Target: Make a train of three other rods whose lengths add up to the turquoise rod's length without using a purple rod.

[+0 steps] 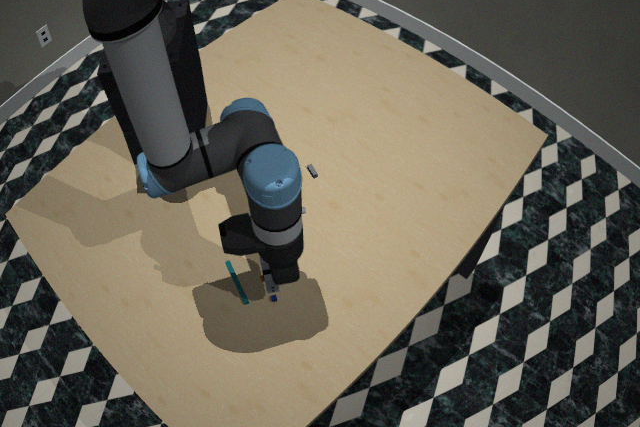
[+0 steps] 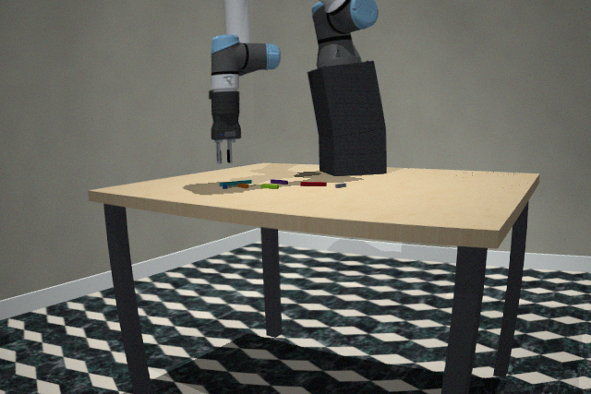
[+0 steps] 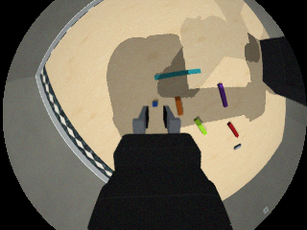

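My gripper hangs well above the near-left part of the table, fingers partly open with nothing between them; it also shows in the wrist view. Below it lie the small blue rod and the orange rod. The long turquoise rod lies flat just beyond them, and it also shows in the overhead view next to the blue rod. The lime rod, red rod and grey rod lie apart to the right. No rods touch end to end.
A purple rod lies beyond the lime one. The arm's dark base block stands at the back of the table. The grey rod lies alone towards the table's middle. The table's near-left edge is well away from the rods.
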